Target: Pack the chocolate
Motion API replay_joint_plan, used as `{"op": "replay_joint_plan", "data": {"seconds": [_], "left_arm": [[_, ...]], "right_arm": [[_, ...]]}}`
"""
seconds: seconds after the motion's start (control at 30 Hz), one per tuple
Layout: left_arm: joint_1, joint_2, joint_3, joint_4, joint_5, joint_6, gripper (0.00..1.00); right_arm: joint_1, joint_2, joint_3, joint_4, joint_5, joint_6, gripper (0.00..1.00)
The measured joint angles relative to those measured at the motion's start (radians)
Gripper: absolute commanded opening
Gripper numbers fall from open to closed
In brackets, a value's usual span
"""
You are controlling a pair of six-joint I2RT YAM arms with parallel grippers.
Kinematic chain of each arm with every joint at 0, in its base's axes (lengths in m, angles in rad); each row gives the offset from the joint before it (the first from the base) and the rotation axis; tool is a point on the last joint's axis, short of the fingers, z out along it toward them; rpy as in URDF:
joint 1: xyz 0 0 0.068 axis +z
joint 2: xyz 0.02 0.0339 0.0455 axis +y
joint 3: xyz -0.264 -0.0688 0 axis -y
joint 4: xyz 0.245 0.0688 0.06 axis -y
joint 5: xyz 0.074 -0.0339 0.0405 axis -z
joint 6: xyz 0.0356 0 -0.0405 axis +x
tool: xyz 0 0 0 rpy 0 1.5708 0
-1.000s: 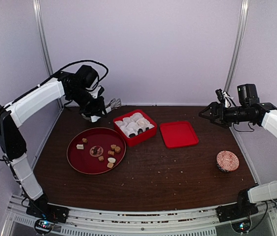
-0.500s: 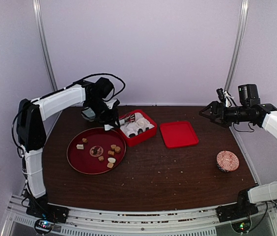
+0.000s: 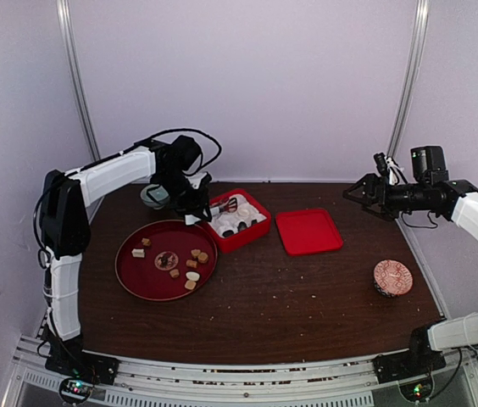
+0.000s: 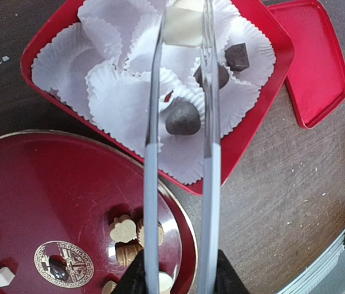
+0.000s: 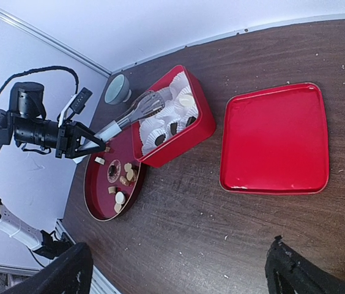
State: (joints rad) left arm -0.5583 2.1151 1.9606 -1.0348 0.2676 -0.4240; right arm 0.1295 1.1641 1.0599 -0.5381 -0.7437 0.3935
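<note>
Red box (paper cups inside) holds dark chocolate

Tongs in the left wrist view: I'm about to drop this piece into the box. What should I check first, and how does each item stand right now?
1. Left fingers clamped on the tongs: ok.
2. White piece pinched between the tong tips: ok.
3. Piece above the box, inside its rim: ok.
4. Which of the paper cups lies right below it, and whether that one is free: cannot tell, the piece covers that spot.
5. Lid lying flat beside the box, out of the way: ok.
6. Right fingers open and far from the box: ok.
</note>
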Motion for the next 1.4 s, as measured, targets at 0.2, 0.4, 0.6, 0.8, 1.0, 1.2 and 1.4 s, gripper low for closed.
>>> {"op": "replay_joint_plan", "data": {"seconds": [0.2, 0.4, 0.6, 0.8, 1.0, 1.2, 1.4], "left_arm": [[0.000, 0.029, 0.017, -0.015, 0.003, 0.007, 0.31], [0.000, 0.040, 0.029, -0.028, 0.004, 0.014, 0.40], [0.000, 0.040, 0.077, -0.062, 0.005, 0.021, 0.41], [0.006, -0.005, 0.055, -0.074, -0.002, 0.019, 0.41], [0.043, -0.214, -0.109, -0.093, -0.029, -0.003, 0.41], [0.116, -0.454, -0.318, -0.113, -0.074, -0.050, 0.41], [0.155, -0.608, -0.542, -0.156, -0.114, -0.122, 0.41]], "right_arm": [[0.000, 0.004, 0.000, 0.008, -0.002, 0.007, 1.00], [0.000, 0.013, 0.000, 0.011, -0.011, 0.008, 1.00], [0.000, 0.014, 0.000, 0.011, -0.011, 0.006, 1.00], [0.000, 0.014, 0.000, 0.022, -0.013, 0.007, 1.00], [0.000, 0.013, -0.006, 0.061, -0.029, 0.022, 1.00], [0.000, 0.012, -0.017, 0.101, -0.047, 0.043, 1.00], [0.000, 0.014, -0.037, 0.118, -0.051, 0.064, 1.00]]}}
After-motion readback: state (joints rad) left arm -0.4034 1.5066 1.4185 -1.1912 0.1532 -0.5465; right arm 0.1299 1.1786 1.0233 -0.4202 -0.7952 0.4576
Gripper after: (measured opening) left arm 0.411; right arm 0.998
